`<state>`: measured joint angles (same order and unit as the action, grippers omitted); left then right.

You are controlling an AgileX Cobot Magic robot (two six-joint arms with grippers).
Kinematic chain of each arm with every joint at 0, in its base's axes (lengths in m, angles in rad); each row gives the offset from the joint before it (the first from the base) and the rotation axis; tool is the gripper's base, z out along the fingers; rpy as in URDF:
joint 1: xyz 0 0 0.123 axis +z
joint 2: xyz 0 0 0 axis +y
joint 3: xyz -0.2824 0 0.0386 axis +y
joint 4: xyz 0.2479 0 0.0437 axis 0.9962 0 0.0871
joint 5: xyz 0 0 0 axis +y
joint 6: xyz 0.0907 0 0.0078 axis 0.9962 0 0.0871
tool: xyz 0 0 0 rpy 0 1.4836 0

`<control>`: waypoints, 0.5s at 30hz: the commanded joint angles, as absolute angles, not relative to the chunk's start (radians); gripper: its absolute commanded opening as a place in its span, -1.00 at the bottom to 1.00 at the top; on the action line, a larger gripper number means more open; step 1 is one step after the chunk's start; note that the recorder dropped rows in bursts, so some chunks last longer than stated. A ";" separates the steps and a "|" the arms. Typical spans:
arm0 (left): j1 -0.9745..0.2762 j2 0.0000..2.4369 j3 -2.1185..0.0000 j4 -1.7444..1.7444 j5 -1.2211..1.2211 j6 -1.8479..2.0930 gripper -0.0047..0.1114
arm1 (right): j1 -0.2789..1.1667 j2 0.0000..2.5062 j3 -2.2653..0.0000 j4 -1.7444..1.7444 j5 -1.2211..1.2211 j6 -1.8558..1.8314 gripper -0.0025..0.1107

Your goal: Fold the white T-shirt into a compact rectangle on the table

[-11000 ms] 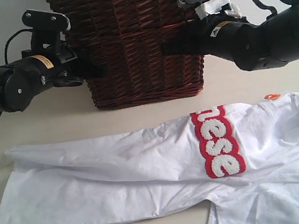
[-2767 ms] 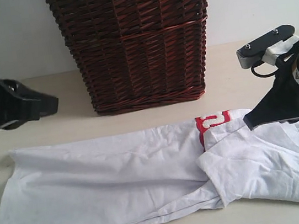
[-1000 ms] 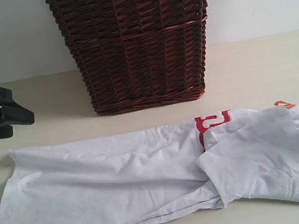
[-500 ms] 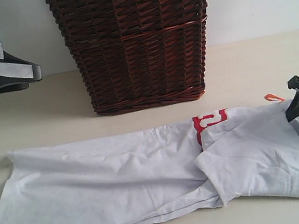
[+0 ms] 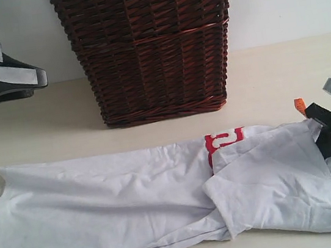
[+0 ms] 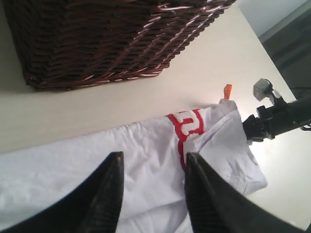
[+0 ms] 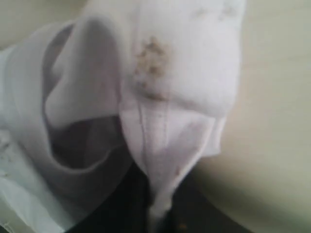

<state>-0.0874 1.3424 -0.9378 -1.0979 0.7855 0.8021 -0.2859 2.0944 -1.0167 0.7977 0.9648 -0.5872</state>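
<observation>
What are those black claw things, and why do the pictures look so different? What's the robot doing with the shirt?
The black claws are grippers, the robot's hands, one at the end of each of its two arms.

One picture comes from a camera looking at the whole scene. There you see a white T-shirt with a red band lying on a pale table, and a dark wicker basket behind it.

The other two pictures come from little cameras on the robot's wrists, so they look along each hand.

The right gripper is shut on the shirt's edge near a small orange tag. Its camera is so close that the cloth fills the picture.

The left gripper is up above the shirt, with its two fingers apart and nothing between them.

The robot is trying to fold the shirt.
</observation>
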 commanded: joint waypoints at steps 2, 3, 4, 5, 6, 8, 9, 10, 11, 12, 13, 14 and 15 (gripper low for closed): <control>-0.092 1.335 -0.934 -1.133 0.817 0.803 -0.21 | -0.257 2.049 -0.984 0.596 0.939 -0.577 -0.96; -0.092 1.335 -0.934 -1.144 0.828 0.804 -0.21 | -0.257 2.018 -0.984 0.566 0.950 -0.550 -0.96; -0.092 1.335 -0.934 -1.156 0.841 0.804 -0.21 | -0.257 1.990 -0.984 0.535 0.959 -0.523 -0.96; -0.092 1.333 -0.934 -1.162 0.858 0.804 -0.21 | -0.257 1.955 -0.984 0.487 0.966 -0.486 -0.96; -0.092 1.333 -0.934 -1.167 0.871 0.804 -0.21 | -0.257 1.917 -0.984 0.427 0.971 -0.442 -0.96; -0.094 1.328 -0.934 -1.169 0.887 0.804 -0.21 | -0.257 1.843 -0.984 0.266 0.979 -0.335 -0.96; -0.094 1.326 -0.934 -1.169 0.894 0.804 -0.21 | -0.257 1.808 -0.984 0.187 0.981 -0.267 -0.96; -0.101 1.324 -0.934 -1.162 0.898 0.804 -0.21 | -0.257 1.777 -0.984 0.088 0.981 -0.189 -0.96; -0.109 1.321 -0.934 -1.157 0.900 0.804 -0.21 | -0.257 1.748 -0.984 0.000 0.981 -0.101 -0.96; -0.115 1.322 -0.933 -1.155 0.904 0.804 -0.21 | -0.257 1.729 -0.984 -0.052 0.979 -0.039 -0.96; -0.139 1.317 -0.924 -1.155 0.908 0.804 -0.21 | -0.259 1.699 -0.997 -0.106 0.979 -0.006 -0.96; -0.149 1.314 -0.918 -1.157 0.908 0.804 -0.21 | -0.259 1.695 -1.007 -0.106 0.991 -0.006 -0.96; -0.171 1.310 -0.919 -1.161 0.920 0.801 -0.21 | -0.259 1.687 -1.036 -0.102 1.035 -0.006 -0.96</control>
